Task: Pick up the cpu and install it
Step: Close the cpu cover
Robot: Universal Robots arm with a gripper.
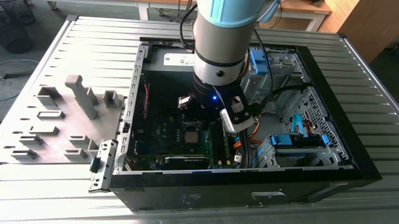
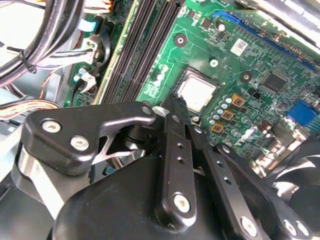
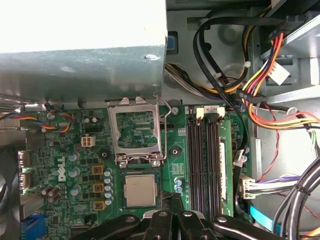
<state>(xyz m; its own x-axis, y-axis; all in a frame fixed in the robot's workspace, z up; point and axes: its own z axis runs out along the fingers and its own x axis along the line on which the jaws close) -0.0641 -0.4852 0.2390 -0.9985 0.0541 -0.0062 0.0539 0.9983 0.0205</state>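
The cpu [image 3: 140,190], a small square chip with a silver-grey top, lies flat in its socket on the green motherboard [image 3: 65,165] inside the open computer case [image 1: 367,163]. The socket's metal load plate [image 3: 137,132] stands hinged open right behind it. In both wrist views my gripper [image 3: 172,198] is shut with its black fingers [image 2: 176,145] pressed together and nothing between them. Its tips hover just off one edge of the cpu [image 2: 196,92], on the side toward the memory slots [image 3: 202,165]. In the exterior view my arm [image 1: 218,56] reaches down into the case above the cpu [image 1: 191,136].
A grey power supply box [image 3: 80,45] overhangs the board beside the load plate. Bundles of cables [image 3: 260,85] and blue drive caddies [image 1: 299,140] crowd the case at the exterior view's right. A grey fixture plate with upright blocks [image 1: 62,116] lies outside the case at the exterior view's left.
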